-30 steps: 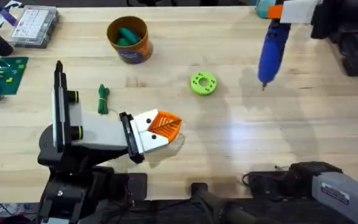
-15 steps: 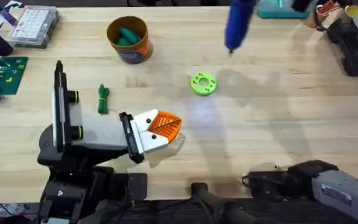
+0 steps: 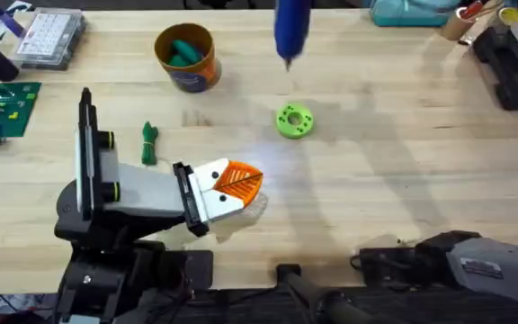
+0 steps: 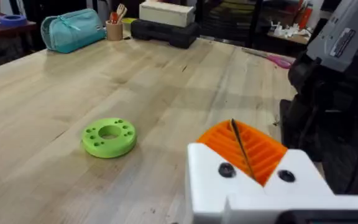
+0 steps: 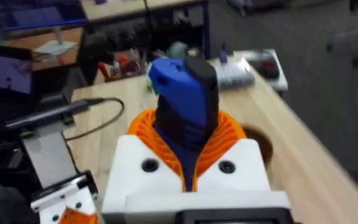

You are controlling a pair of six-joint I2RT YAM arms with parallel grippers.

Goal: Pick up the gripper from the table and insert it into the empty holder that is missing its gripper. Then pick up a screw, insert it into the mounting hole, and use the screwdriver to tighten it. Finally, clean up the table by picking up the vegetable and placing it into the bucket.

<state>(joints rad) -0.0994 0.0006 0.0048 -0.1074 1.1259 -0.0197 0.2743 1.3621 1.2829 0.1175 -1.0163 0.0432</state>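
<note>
Hidden or cut off: the screwdriver [image 3: 290, 27] runs out past the far edge of the overhead view, so its upper body is not seen there; in the right wrist view its tip is hidden behind my right tool [image 5: 188, 146]. The teal pieces [image 3: 183, 52] inside the bucket [image 3: 190, 76] overlap and I cannot count them with certainty.

Count: one screwdriver; one bucket; one vegetable [image 3: 149, 142]; one lime-green ring disc [image 3: 294, 121].

Screwdriver: clamped between the orange ribbed pads of my right tool and held in the air above the far middle of the surface [image 3: 403, 180]; its long axis runs far to near, with the thin metal tip toward the near side, just beyond the ring disc.

Left tool [image 4: 244, 149]: in the air, near left of the surface; its orange pads are together along a dark seam, with nothing between them; it points toward the ring disc.

The vegetable lies on the surface beside my left arm, long axis far to near, well apart from the bucket at far left.
</note>
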